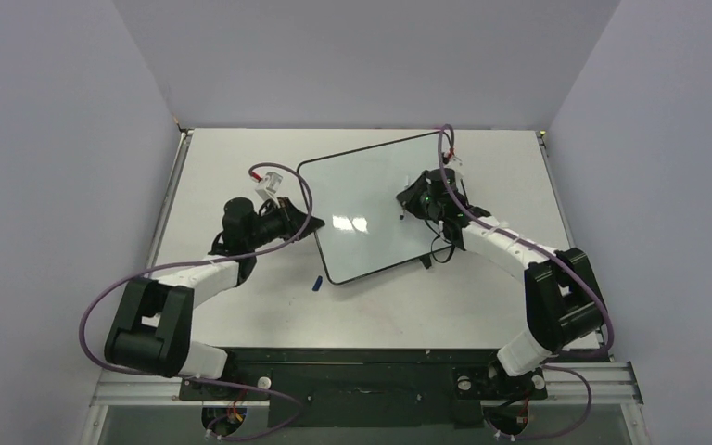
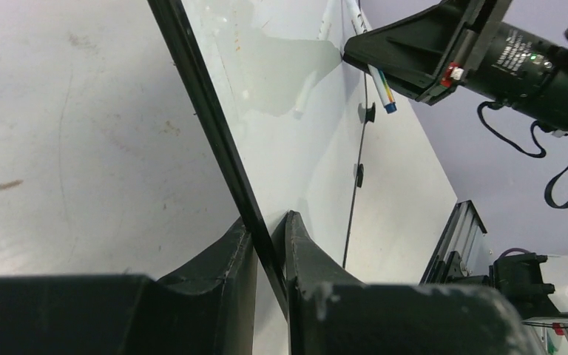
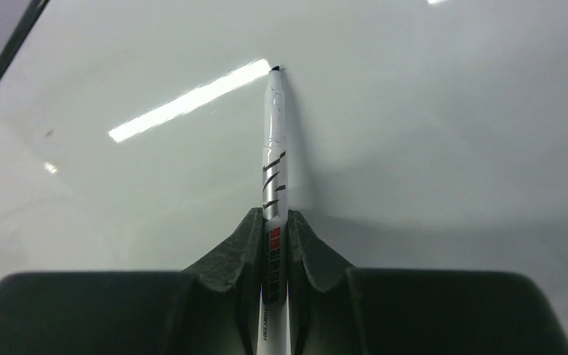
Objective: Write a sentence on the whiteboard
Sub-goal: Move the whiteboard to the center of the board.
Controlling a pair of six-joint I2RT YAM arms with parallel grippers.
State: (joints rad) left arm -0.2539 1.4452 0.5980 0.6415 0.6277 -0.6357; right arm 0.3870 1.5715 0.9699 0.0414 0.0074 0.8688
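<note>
The whiteboard (image 1: 362,185) lies at an angle on the table, glossy white with a thin black frame. No blue sentence shows on it. My left gripper (image 1: 308,223) is shut on the board's left edge; in the left wrist view the black frame (image 2: 214,126) runs between my fingertips (image 2: 266,240). My right gripper (image 1: 414,198) is shut on a white marker (image 3: 274,140) over the board's right part. The marker tip touches the board surface (image 3: 414,111). The marker also shows in the left wrist view (image 2: 379,81), held by my right gripper (image 2: 414,55).
A small blue cap (image 1: 317,283) lies on the white table (image 1: 241,158) just off the board's near left corner. A black foot (image 1: 429,262) sticks out from the board's near right edge. Grey walls close in the table on three sides.
</note>
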